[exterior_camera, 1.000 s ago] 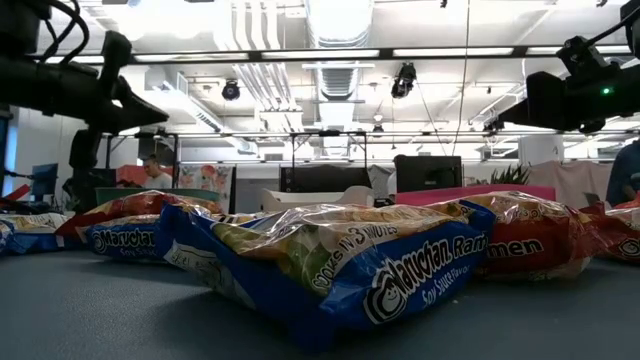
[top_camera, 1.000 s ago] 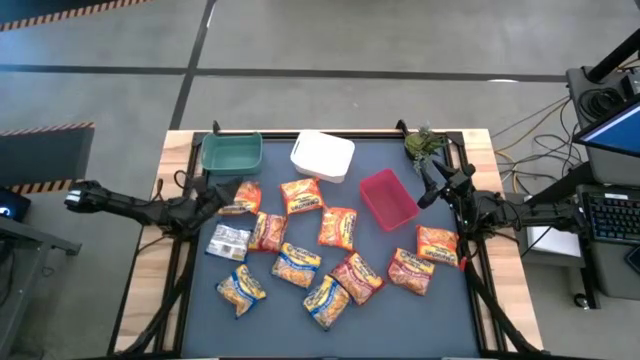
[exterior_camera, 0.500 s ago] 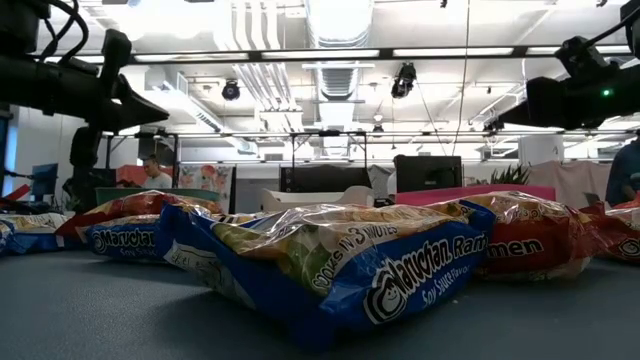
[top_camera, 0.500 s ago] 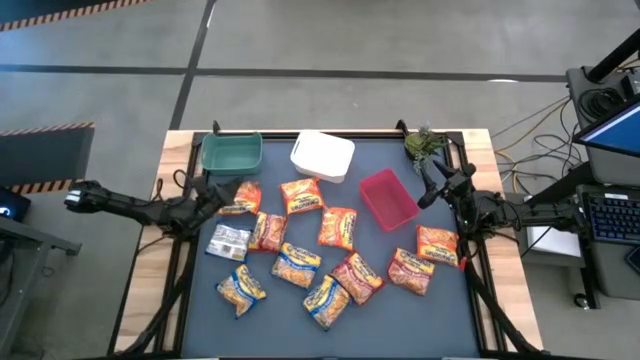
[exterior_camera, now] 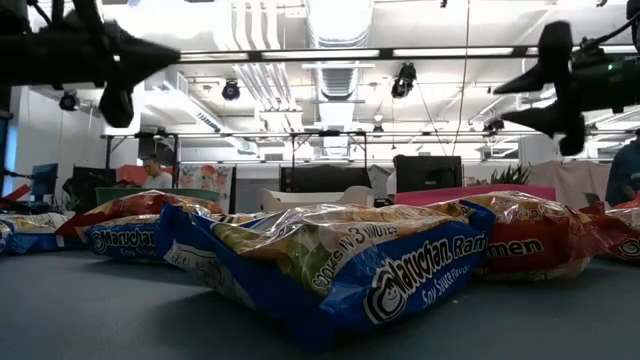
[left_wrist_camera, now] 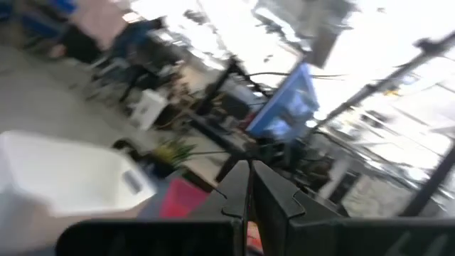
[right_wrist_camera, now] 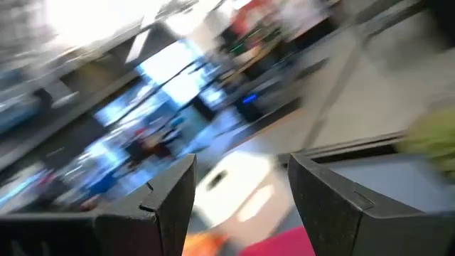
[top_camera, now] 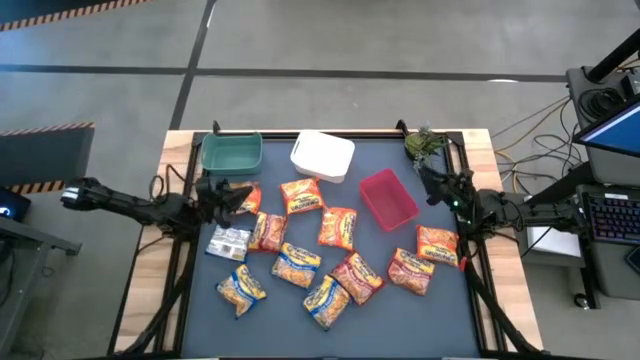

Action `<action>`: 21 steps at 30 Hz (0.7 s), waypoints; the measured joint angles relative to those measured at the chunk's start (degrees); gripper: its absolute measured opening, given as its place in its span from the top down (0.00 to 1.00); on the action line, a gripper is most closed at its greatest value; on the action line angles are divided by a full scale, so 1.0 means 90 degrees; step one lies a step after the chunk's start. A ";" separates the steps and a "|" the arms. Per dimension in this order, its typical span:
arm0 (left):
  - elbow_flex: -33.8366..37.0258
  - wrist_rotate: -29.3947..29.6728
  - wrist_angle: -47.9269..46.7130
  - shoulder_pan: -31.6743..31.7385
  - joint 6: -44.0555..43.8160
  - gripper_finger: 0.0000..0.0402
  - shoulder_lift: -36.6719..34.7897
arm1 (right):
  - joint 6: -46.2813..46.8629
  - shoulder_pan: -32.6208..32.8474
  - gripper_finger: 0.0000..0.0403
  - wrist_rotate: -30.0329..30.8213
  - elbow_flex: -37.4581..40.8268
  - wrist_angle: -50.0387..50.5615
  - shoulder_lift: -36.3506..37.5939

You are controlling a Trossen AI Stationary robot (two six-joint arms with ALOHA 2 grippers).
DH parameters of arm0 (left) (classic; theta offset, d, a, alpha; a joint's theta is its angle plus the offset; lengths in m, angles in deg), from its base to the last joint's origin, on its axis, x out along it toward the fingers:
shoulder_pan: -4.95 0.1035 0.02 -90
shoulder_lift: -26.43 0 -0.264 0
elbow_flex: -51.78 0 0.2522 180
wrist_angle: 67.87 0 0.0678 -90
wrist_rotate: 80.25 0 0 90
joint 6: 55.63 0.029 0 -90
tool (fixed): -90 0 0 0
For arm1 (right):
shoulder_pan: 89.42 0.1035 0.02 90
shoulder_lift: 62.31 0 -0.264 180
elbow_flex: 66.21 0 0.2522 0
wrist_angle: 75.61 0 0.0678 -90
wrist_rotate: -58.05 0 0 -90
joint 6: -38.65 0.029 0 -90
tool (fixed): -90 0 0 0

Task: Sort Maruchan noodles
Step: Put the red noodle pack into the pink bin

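Observation:
Several Maruchan noodles packets lie flat and scattered on the dark mat, mostly orange, one silver, some blue-edged. My left gripper hangs shut above the mat's left edge, over the packet nearest the green bin; in the low view it is high at the top left. My right gripper hovers open above the mat's right edge, near the red bin, with nothing between its fingers.
Along the far edge stand a green bin, a white bin and the red bin. A small green plant-like thing sits at the far right corner. Bare mat shows along the near edge. A person shows far behind the table.
Both grippers have rolled about their own pointing line; the right one's two fingers now show one above the other in the low view. My left gripper has also risen a little, tipped up and reached slightly toward the table's right. The packets lie as before.

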 joint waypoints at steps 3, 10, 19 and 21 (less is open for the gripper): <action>-0.0002 -0.0284 0.0415 -0.0011 0.0178 1.00 0.0384 | 0.0357 0.0032 0.48 -0.0920 0.0000 -0.0029 -0.0084; -0.0003 -0.0291 0.1004 -0.0085 -0.0115 1.00 0.1503 | 0.0850 0.0340 0.48 -0.1134 0.0000 -0.0640 -0.0655; -0.0950 -0.0468 0.0887 -0.0321 0.0325 1.00 0.2629 | 0.0374 0.0549 0.48 -0.1041 -0.0024 -0.3054 -0.2337; -0.1218 -0.0466 0.0559 -0.0332 0.0541 1.00 0.2734 | 0.0369 0.0548 0.48 -0.1040 -0.0204 -0.3059 -0.2766</action>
